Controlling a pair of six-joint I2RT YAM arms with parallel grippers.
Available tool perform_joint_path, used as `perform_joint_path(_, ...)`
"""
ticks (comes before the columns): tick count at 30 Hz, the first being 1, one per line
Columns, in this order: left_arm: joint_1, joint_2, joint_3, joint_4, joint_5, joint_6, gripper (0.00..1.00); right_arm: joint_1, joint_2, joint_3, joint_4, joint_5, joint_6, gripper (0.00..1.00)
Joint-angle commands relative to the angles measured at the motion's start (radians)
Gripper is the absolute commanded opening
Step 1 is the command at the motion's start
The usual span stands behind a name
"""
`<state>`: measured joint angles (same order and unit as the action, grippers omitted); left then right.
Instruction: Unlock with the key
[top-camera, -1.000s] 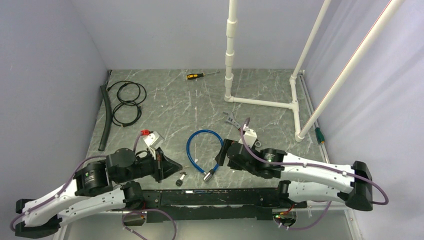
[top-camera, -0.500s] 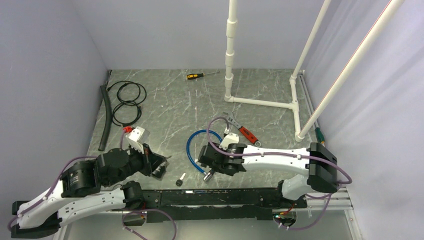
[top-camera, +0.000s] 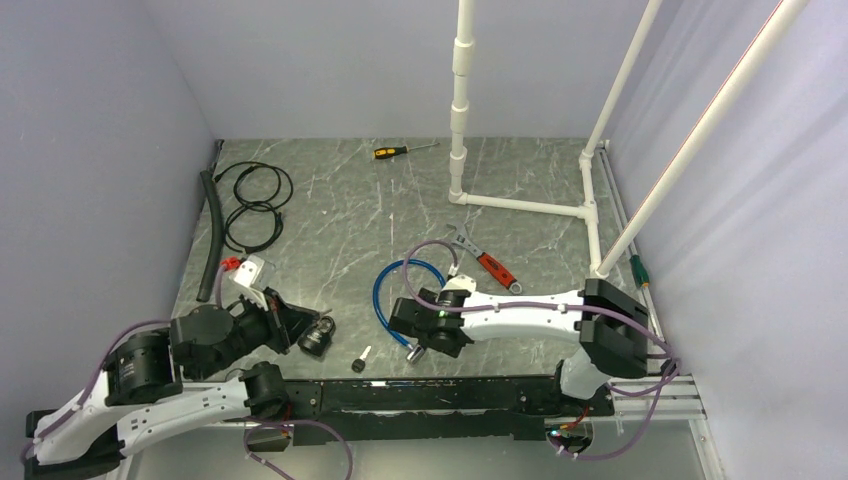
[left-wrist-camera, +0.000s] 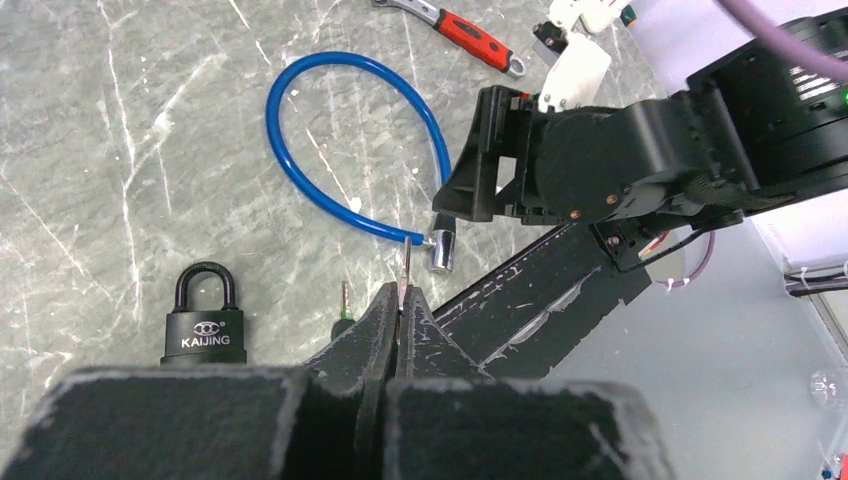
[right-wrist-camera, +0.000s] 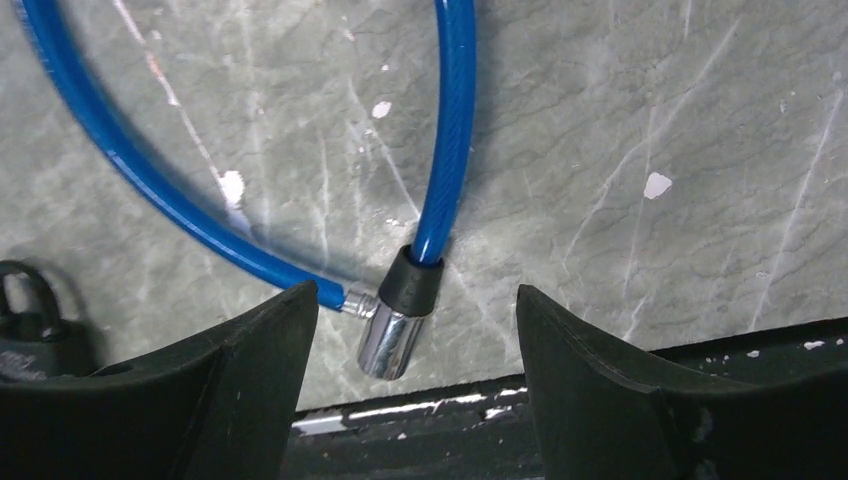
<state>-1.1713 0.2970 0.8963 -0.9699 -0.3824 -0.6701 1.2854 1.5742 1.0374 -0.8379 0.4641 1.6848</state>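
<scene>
Right gripper (right-wrist-camera: 412, 310) swings over the cable lock barrel (right-wrist-camera: 395, 330) by the worktop's (top-camera: 330, 200) near edge, jaws wide; left gripper (left-wrist-camera: 400, 300) pinches the key (left-wrist-camera: 406, 262), so insertion looks next.

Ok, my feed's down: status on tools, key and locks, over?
Left tool shut on key. Right tool open, straddling barrel end of cable lock. Padlock and second key loose on table.

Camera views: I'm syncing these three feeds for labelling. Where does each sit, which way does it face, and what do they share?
Top external: above and behind the bases, looking down on the table; both arms show.
Left wrist: looks past the left gripper, shut on a key, toward the padlock; right arm shows.
Right wrist: looks down between the fingers of the open right gripper.
Shared: all three show the blue cable lock.
</scene>
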Motion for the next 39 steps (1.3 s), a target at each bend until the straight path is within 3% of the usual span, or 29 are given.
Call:
perform_joint_path(1, -0.004, 0.058, -0.011, 0.067, -0.01, 0.03, 0.0, -0.001, 0.05, 0.039, -0.025, 0.018, 0.035, 0.74)
perform_joint_path(12, -0.004, 0.254, 0.0, 0.112, -0.032, 0.141, 0.0, -0.048, 0.065, -0.046, 0.059, 0.0, -0.001, 0.65)
perform_joint_path(23, -0.004, 0.188, -0.004, 0.082, -0.073, 0.103, 0.0, -0.06, 0.088, -0.086, 0.159, -0.023, -0.077, 0.57)
perform_joint_path(32, -0.004, 0.197, 0.001, 0.056, -0.085, 0.081, 0.0, -0.086, 0.124, -0.116, 0.301, -0.061, -0.204, 0.23)
perform_joint_path(35, -0.004, 0.21, 0.004, 0.05, -0.087, 0.077, 0.0, -0.113, 0.092, -0.154, 0.378, -0.091, -0.266, 0.0)
perform_joint_path(39, -0.004, 0.212, 0.004, 0.05, -0.084, 0.072, 0.0, -0.132, -0.014, -0.212, 0.451, -0.077, -0.292, 0.0)
